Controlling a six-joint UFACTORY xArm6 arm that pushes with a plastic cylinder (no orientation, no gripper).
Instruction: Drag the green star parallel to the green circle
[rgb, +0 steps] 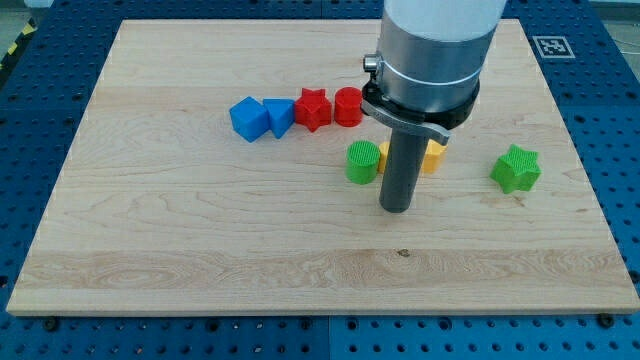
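On the wooden board (200, 230), seen from the one camera, my tip (397, 208) rests near the middle, just below and to the view's right of the green circle (362, 162). The tip is a plain dark rod with nothing to spread or pinch, and it holds no block; it stands close beside the green circle, though whether the rod touches it cannot be told. The green star (516, 169) sits well apart toward the view's right, at roughly the same height in the view as the green circle. Behind the rod, a yellow block (433, 157) peeks out on its right side, and a sliver of yellow shows on its left; its shape is hidden. Toward the view's top left of the tip, 4 blocks form a row: a blue cube (248, 119), a second blue block (279, 116) touching it, a red star (313, 109), and a red circle (348, 106) partly covered by the arm's grey housing (430, 50). A blue perforated table (40, 100) surrounds the board.
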